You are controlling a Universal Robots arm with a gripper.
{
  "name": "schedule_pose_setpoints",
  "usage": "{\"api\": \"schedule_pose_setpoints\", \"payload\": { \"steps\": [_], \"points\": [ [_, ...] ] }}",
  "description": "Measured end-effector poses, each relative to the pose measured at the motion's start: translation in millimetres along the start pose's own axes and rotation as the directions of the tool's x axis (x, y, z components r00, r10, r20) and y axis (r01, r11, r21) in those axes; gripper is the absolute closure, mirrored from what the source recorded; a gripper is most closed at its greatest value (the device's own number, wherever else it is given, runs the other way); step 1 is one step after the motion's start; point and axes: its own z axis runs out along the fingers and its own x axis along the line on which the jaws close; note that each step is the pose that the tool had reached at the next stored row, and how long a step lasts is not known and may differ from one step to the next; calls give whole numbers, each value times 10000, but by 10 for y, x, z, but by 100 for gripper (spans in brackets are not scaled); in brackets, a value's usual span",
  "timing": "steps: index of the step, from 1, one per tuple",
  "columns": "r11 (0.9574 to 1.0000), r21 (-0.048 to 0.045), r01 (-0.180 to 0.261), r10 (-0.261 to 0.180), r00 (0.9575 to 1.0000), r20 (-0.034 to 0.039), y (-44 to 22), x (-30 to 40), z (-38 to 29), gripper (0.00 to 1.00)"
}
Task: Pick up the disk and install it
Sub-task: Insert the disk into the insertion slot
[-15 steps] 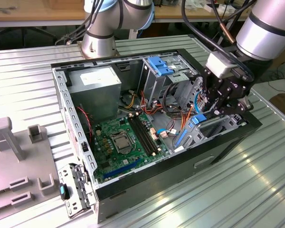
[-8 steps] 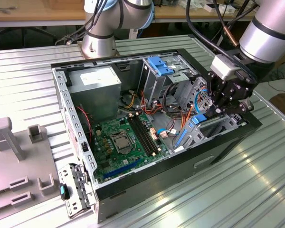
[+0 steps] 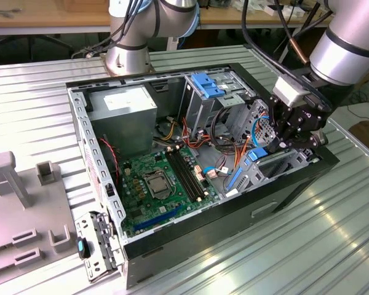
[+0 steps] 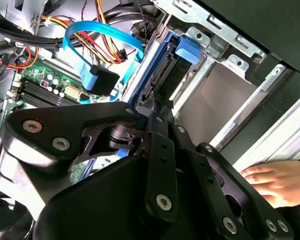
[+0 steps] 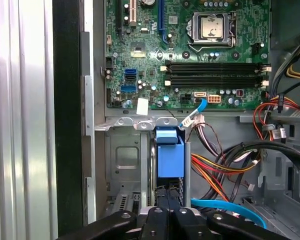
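The disk [image 5: 170,156] stands on edge in the drive cage [image 5: 125,160] at the corner of the open computer case [image 3: 203,228]. Its bright blue carrier frame [image 4: 184,46] faces the motherboard [image 5: 190,55], and its dark body [image 4: 162,82] runs back between my fingers. My gripper [image 5: 169,196] is shut on the disk's near end; its black fingers meet around the thin edge in both wrist views. In the exterior view my gripper [image 3: 278,144] hangs over the case's right end, with a blue part of the disk [image 3: 253,154] showing just below it.
Blue and orange cables [image 4: 102,35] crowd the space beside the cage. A person's hand [image 4: 275,182] rests on the table beside the case. Another blue bracket [image 3: 208,84] sits in the upper bay, beside the power supply [image 3: 123,110]. A grey fixture [image 3: 24,203] lies on the ribbed table.
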Motion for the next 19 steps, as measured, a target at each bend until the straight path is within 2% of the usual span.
{"api": "schedule_pose_setpoints", "payload": {
  "steps": [5,8,19],
  "points": [
    [10000,1,1,-1,10000,-3,-1,0,52,89],
    [10000,-1,1,-1,10000,-3,-2,0,62,89],
    [10000,0,0,0,10000,-2,-8,1,-161,89]
  ]
}}
